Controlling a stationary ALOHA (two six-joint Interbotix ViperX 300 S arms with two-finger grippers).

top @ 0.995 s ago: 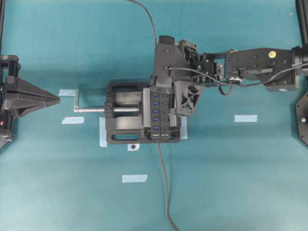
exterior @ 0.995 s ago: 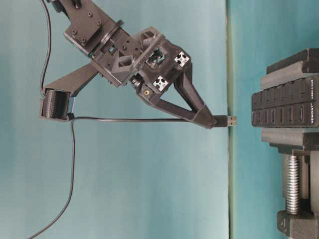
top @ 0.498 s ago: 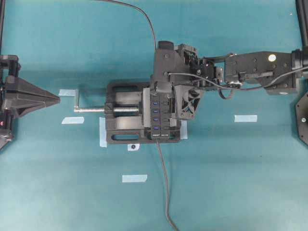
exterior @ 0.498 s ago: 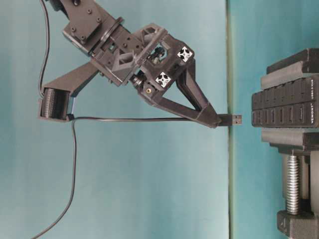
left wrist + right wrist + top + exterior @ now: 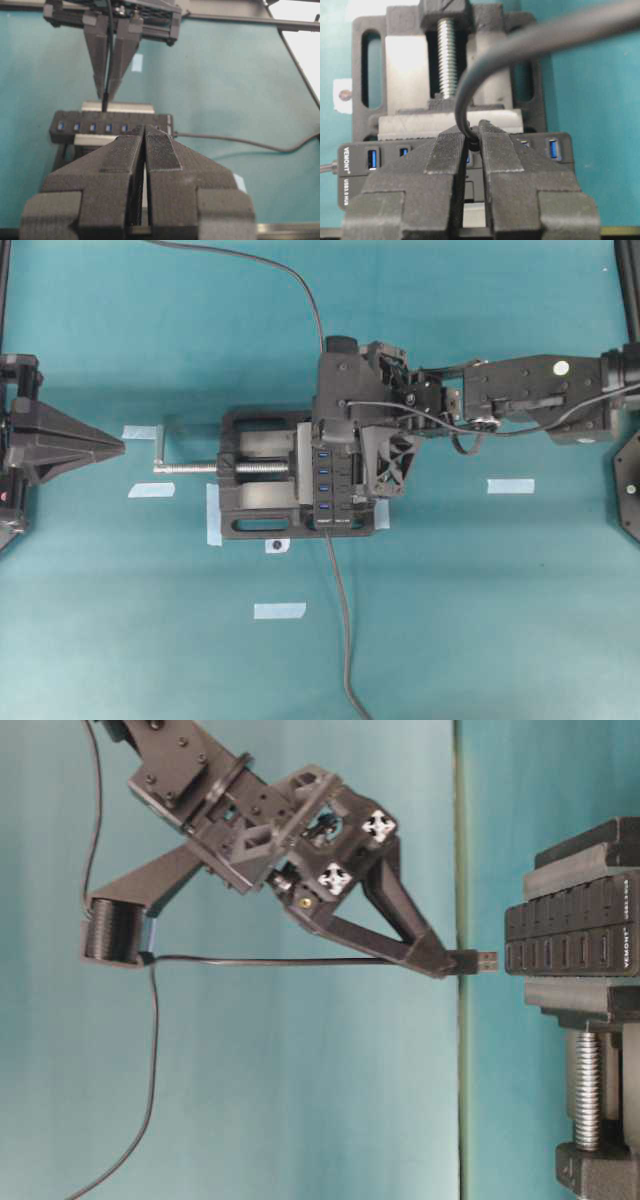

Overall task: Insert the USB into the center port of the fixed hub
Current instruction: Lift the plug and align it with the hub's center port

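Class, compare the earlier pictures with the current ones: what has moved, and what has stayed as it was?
The right gripper, shut on the USB, has carried the plug closer to the fixed hub; a small gap remains, so it is not yet inserted. The hub, the vise and the parked left gripper have not moved.

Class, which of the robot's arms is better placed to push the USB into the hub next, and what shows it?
The right. Its gripper grips the USB, whose tip is just short of the fixed hub. The left gripper sits shut and empty at the table's edge.
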